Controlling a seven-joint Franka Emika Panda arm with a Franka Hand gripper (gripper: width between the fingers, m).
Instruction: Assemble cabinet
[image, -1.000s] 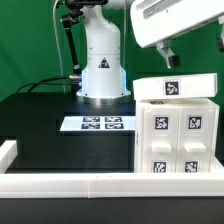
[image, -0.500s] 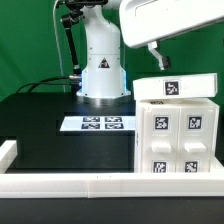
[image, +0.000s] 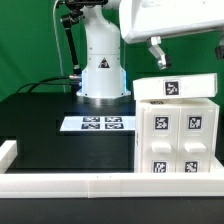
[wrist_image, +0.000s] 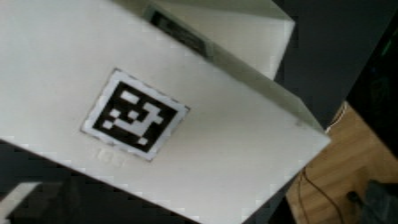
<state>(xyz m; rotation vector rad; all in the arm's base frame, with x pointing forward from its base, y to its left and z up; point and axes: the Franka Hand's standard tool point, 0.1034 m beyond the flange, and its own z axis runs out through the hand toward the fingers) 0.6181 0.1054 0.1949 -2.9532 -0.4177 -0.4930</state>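
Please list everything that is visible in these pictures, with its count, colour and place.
cabinet: one, white with black-and-white tags, on the table, exterior view's right.
marker board: one, white, four tags, flat on the table before the robot base.
table: one, black, under everything.
rail: one, white, along the table's near edge and its edge at the exterior view's left.
cables: two, black, behind the table, exterior view's left.
robot base: one, white, behind the marker board.
end effector: one, white with a dark finger, above the cabinet.

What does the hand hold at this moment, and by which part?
Nothing: the hand hangs open above the cabinet, not touching it.
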